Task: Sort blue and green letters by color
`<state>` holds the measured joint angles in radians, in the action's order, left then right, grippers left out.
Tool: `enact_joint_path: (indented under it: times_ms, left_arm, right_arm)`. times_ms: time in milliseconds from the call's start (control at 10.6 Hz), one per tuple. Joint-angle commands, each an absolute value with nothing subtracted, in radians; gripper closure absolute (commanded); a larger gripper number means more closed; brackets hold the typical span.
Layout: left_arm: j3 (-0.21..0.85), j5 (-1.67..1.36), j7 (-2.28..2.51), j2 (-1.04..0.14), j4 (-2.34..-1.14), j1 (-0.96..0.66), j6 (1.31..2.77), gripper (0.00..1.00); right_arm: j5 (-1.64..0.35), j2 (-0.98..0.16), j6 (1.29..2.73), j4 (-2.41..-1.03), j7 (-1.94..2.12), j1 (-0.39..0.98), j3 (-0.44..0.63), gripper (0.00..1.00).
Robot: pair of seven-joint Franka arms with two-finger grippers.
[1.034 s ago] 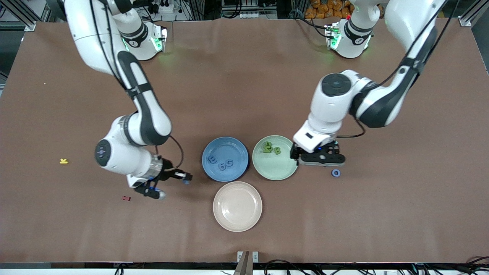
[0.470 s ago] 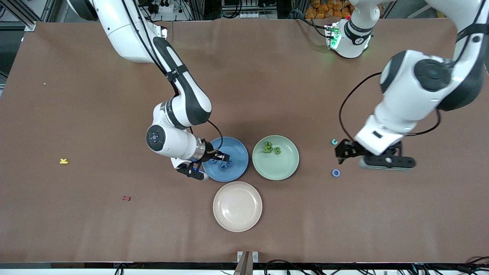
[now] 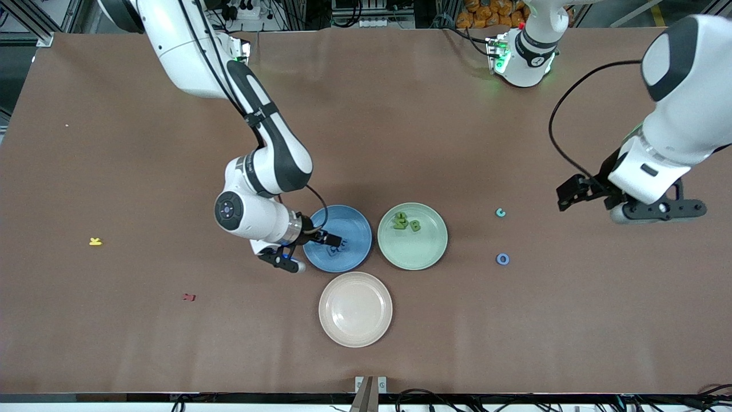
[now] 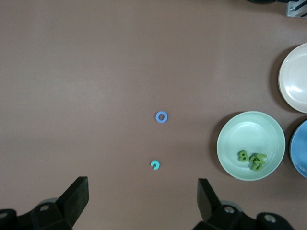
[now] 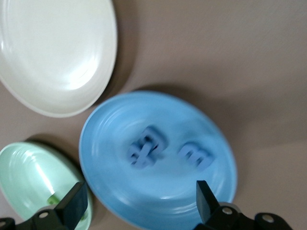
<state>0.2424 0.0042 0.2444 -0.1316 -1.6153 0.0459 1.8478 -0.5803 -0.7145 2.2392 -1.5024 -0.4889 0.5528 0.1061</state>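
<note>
Front view shows the right gripper (image 3: 321,247) spread empty over the blue plate (image 3: 350,222) holding blue letters (image 5: 153,147). Left gripper (image 3: 595,200), spread, hangs over the counter (image 3: 366,114); next, I'd guess, the blue O (image 3: 502,259).

— What do you see around the work spot?

— You see a big brown table (image 3: 400,114) with a soft cloth-like top. It fills almost the whole front view.

— And past the table's top edge?

— You see gray metal bars (image 3: 34,26) at the corner, black cables (image 3: 366,14) and a heap of orange things (image 3: 486,11). The light is bright and even.
</note>
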Motion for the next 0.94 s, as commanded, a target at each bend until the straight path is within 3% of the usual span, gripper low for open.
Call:
enact_joint_path:
  times_ms: [0, 470, 846]
  left_arm:
    - [0.187, -0.038, 0.236, -0.075, -1.580, 0.023, 1.732, 0.00]
    - [0.187, -0.023, 0.236, -0.072, -1.519, 0.032, 1.621, 0.00]
    - [0.186, -0.021, 0.236, -0.072, -1.519, 0.032, 1.608, 0.00]
  right_arm:
    - [-0.312, -0.698, 2.221, -1.499, -0.453, 0.496, 0.124, 0.00]
    - [-0.265, -0.680, 2.207, -1.496, -0.209, 0.413, 0.158, 0.00]
    - [-0.252, -0.589, 2.077, -1.506, 0.013, 0.295, 0.155, 0.00]
